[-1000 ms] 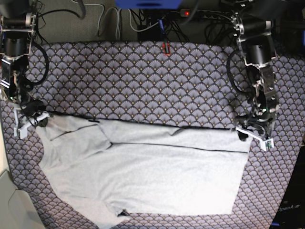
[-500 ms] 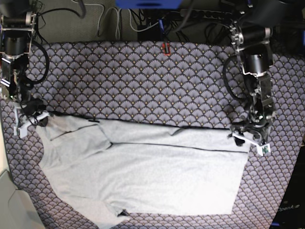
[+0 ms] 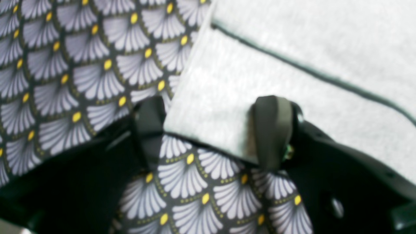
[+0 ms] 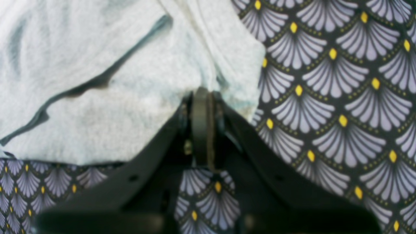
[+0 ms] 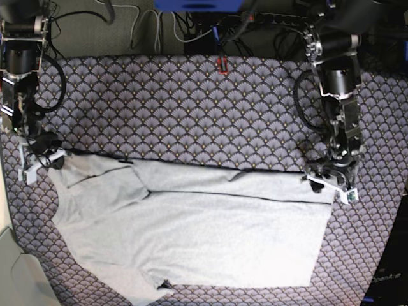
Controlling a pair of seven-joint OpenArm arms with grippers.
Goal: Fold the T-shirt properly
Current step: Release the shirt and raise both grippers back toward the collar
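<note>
Two arms sit at the far corners of the T-shirt (image 5: pixel 191 229), which lies spread on the fan-patterned tablecloth (image 5: pixel 191 108) in the near half of the base view, its far edge folded over into a band.

1. Left gripper (image 3: pixel 214 130): I see its fingers (image 3: pixel 271 130) spread apart. The folded corner of the shirt lies between them. One finger rests over the grey cloth, the other stands on the tablecloth just beside the shirt's edge. Nothing is pinched.

2. Right gripper (image 4: pixel 201 126): I see its fingers pressed together, clamped on a bunched corner of the shirt. The fabric wrinkles where it enters the pads.

3. In the base view, the left gripper is low, near tablecloth level; the right one is held a little above the tablecloth.
</note>
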